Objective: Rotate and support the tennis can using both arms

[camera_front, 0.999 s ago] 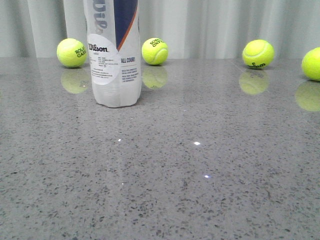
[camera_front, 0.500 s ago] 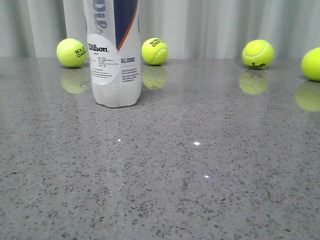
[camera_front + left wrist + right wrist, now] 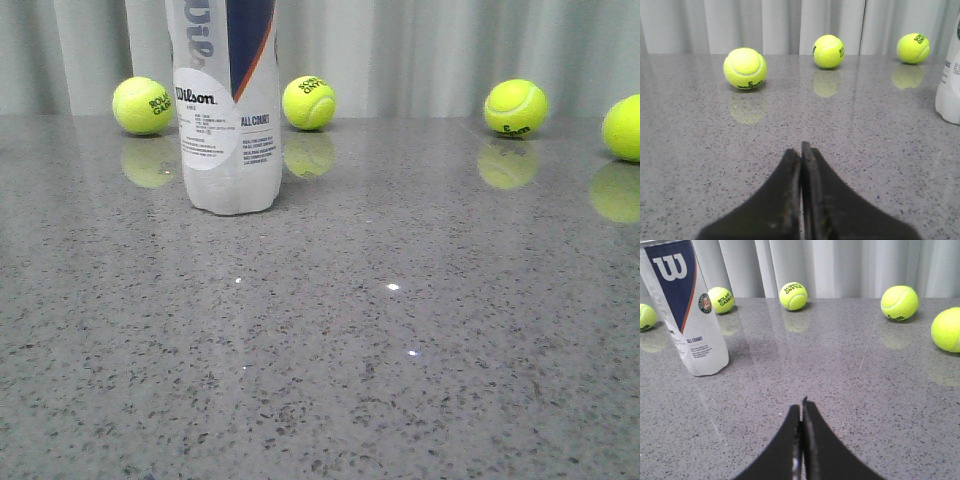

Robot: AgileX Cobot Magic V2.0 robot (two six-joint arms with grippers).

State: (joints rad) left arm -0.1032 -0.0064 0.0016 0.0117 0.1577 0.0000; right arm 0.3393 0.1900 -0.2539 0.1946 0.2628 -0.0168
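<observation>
We found the tennis can upright on the table, well apart from our left gripper and right gripper, fingers pressed together, apparently not yet reaching.

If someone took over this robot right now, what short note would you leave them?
Left gripper: shut, empty, low over the table, away from the can.
Right gripper: shut, empty, also away from the can.
Tennis can: upright on the table, untouched; it looks empty. Tennis balls lie loose along the back by the curtain.
Done: nothing visible.
Left: open both grippers, reach the can, rotate it and support it with both arms.
</observation>
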